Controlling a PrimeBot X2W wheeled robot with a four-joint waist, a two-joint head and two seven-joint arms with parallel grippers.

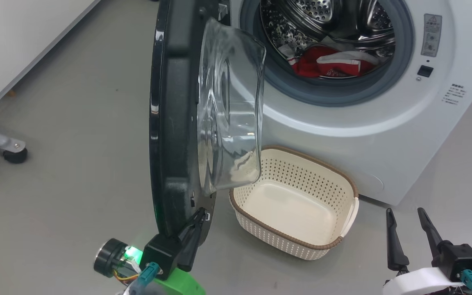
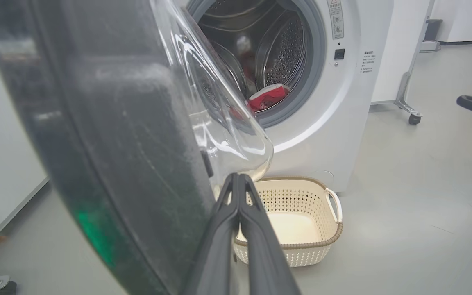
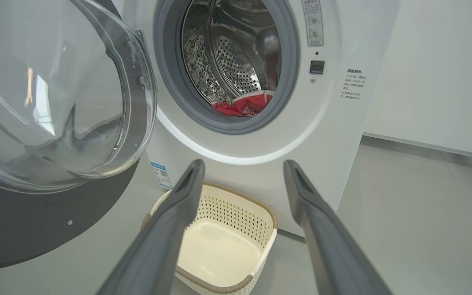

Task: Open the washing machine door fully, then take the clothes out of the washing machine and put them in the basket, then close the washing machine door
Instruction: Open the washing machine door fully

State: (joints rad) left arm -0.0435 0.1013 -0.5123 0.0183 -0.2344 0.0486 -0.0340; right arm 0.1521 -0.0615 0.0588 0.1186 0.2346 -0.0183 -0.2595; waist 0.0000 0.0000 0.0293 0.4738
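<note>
Head view shows the containers best. The basket point(image 1: 301, 172) sits on the grey floor point(image 1: 76, 123) just ahead of the left gripper point(image 1: 200, 212) and a little to its right, close against the foot of the washing machine point(image 1: 342, 135). It is empty, with its cream bottom bare. The clothes point(image 1: 330, 63) lie in the steel drum point(image 1: 322, 16), far ahead of both grippers and higher than their tips. They form a red and white heap at the drum's bottom, just behind the grey gasket point(image 1: 285, 88).

The washing machine door point(image 1: 174, 123) stands swung out toward the robot, seen nearly edge on. Its glass bowl point(image 1: 228, 102) bulges toward the machine, directly beyond the left gripper's tips.

The left gripper's two dark fingers are pressed together with nothing between them. Their tips lie at the lower edge of the door's inner side, just under the glass bowl. They look to be touching it, though contact is not certain. In the left wrist view the door rises along the left of these fingers, and the basket lies just past the tips to the right.

The right gripper point(image 1: 405, 209) hangs to the right of the basket, apart from it, with its fingers spread wide and empty. In the right wrist view the basket lies ahead between its fingers, nearer the left one. The drum opening and the clothes are farther ahead, and the door is off to its left. A blue sticker point(image 3: 160, 174) shows just beyond its left fingertip.
</note>
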